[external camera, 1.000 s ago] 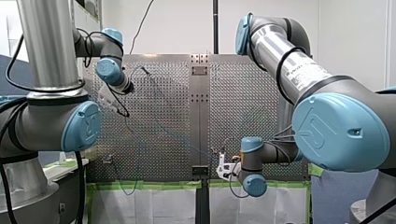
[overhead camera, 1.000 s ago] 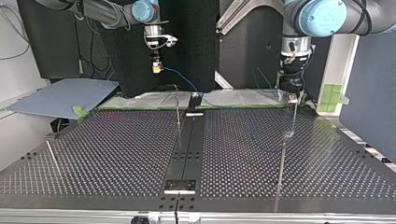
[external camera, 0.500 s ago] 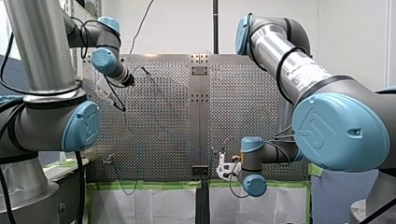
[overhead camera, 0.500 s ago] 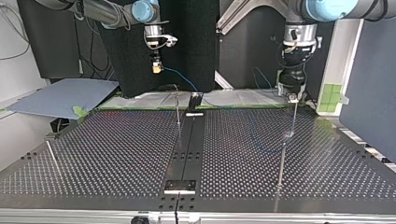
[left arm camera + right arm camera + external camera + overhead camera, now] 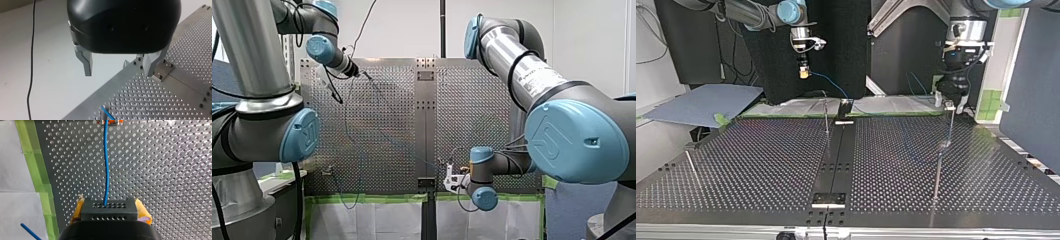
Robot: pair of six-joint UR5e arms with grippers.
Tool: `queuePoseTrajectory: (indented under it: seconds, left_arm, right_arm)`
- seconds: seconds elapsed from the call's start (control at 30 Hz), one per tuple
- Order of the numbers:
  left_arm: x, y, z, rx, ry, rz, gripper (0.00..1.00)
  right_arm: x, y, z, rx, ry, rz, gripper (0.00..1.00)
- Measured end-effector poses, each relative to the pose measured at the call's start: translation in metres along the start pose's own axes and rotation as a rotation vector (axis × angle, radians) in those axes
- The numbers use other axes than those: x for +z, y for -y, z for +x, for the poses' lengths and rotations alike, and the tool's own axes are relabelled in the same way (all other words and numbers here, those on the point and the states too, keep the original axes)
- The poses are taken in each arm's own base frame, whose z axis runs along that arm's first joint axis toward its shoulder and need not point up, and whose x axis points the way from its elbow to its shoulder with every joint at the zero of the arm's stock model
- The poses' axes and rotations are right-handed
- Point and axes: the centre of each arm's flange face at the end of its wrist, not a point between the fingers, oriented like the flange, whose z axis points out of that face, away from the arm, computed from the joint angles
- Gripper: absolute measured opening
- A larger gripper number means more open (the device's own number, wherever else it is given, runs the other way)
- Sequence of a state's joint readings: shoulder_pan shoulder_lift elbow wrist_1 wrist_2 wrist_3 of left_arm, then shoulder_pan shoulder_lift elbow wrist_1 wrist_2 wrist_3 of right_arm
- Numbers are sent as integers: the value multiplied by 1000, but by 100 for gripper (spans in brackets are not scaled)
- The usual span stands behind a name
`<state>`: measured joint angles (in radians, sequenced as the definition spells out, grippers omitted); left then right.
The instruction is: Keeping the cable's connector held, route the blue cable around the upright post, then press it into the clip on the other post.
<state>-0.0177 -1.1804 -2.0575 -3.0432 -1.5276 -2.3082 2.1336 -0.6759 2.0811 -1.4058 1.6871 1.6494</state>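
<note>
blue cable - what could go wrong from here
My left tool is open and empty, above the blue cable, so nothing guides the cable; it may drift off its route. My right tool holds the connector alone: a tug could strain the cable there or slip the connector.

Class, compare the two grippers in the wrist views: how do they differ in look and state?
My left gripper has bare metal fingers; my right gripper has yellow pads. My left gripper's fingers stand apart and empty; my right gripper's are shut on the black connector, blue cable running ahead. Both have two fingers.
</note>
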Motion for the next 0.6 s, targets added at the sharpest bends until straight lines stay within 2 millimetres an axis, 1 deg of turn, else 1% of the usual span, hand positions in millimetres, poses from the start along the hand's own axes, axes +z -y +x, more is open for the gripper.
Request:
queuePoseTrajectory:
  seconds: [0.17,0.47,0.6]
  left_arm:
    - [8,12,-10,53,-20,15,100]
    - [28,18,-19,137,-60,-37,100]
    - [33,23,-26,169,-63,-55,100]
  right_arm:
    - [1,-1,0,1,-2,-1,0]
    - [2,-3,1,4,-6,-5,0]
    - [2,-3,1,4,-5,-6,0]
